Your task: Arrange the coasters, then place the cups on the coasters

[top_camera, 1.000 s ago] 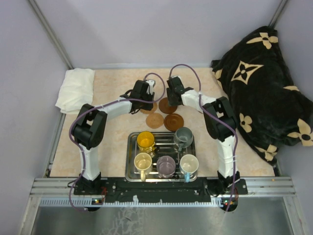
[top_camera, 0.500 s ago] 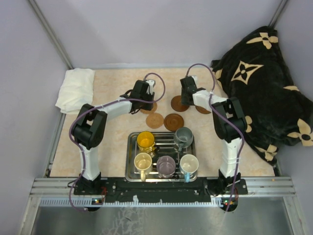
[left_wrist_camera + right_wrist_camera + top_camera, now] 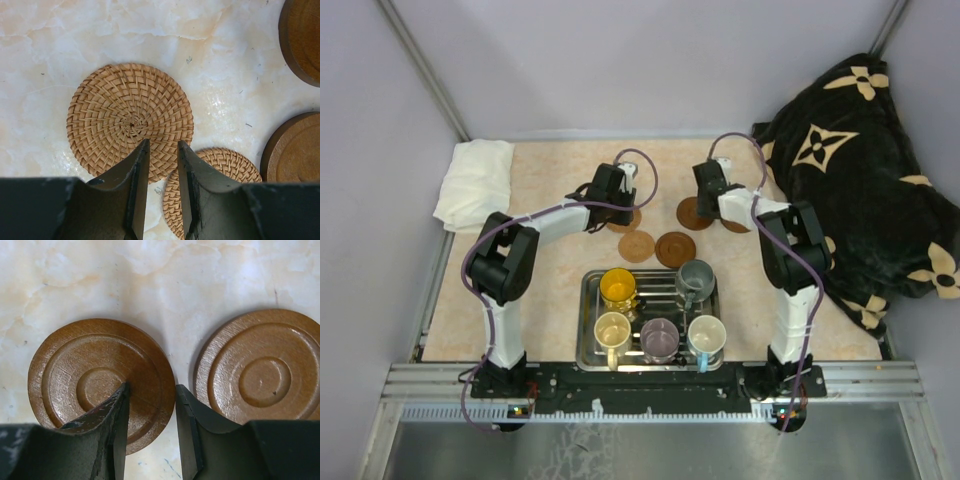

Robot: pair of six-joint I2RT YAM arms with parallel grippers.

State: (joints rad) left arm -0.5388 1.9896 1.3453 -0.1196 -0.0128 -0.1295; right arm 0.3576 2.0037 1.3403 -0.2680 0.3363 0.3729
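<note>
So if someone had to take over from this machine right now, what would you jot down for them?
Left fingers: slightly apart over the edge of a woven coaster, apparently clamping nothing.
Right fingers: slightly apart, astride the rim of a wooden coaster.
All five coasters lie on the table beyond the tray: two woven, three wooden, bunched together.
All five cups sit in the tray.
Done: no cup placed. Left: space out the coasters, then set one cup on each.

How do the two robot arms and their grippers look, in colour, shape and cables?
The left arm and right arm have white links with black joints and a loose purple-grey cable. The left gripper and right gripper have dark, flat, tapering fingers.
</note>
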